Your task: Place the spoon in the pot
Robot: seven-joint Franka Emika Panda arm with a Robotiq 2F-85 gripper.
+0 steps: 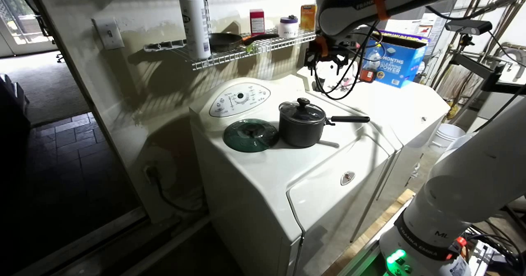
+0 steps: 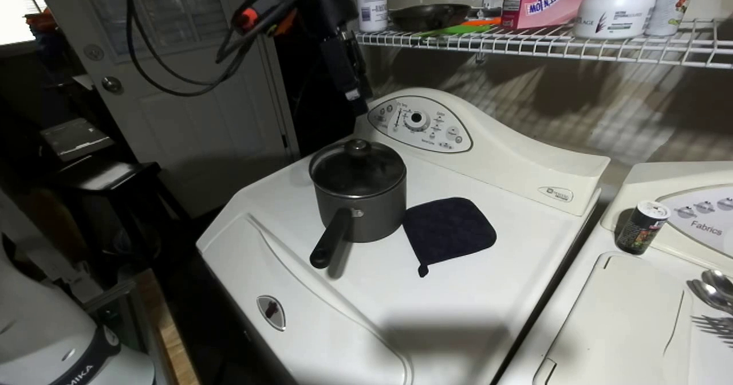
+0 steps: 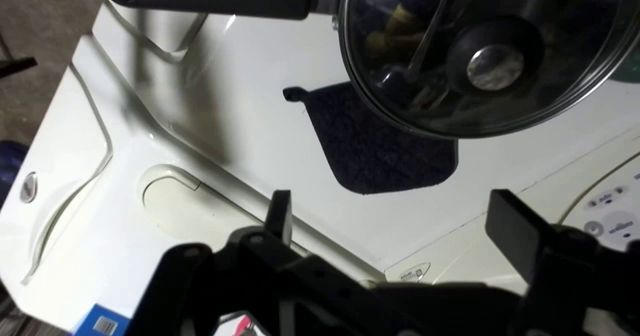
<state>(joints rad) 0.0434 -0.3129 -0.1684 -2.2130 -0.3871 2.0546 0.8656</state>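
Two gripper (image 3: 395, 221) fingers (image 3: 512, 232) stand wide apart, empty, clear of the pot (image 1: 301, 132).

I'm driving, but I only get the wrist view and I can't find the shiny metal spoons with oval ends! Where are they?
Observer: In an exterior view, the shiny metal spoons with oval ends lie on top of the boxy white metal machine marked Fabrics.
Operator: Is there anything next to them I might grab by mistake?
Observer: Maybe: in an exterior view, pointy silver metal forks lie close beside them.
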